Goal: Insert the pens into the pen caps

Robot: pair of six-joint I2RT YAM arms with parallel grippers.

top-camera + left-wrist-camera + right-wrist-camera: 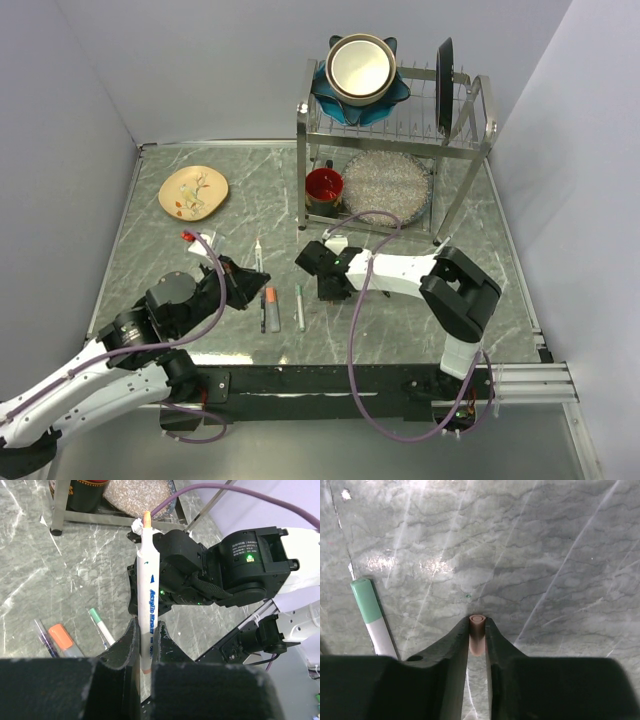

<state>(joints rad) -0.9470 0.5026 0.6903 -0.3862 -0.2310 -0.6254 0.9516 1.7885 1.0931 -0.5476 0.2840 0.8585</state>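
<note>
While left jaws clamp a pen (148,595), right jaws' tips pinch a salmon cap (477,635).

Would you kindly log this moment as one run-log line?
left gripper: shut on pen, orange tip up | right gripper: shut on cap | pen not yet in cap

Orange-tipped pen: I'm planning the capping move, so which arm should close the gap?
Probably left. The left fingers clamp the white pen, orange tip free and pointing up; the right fingers pinch the salmon cap at their very ends, better held steady.
</note>
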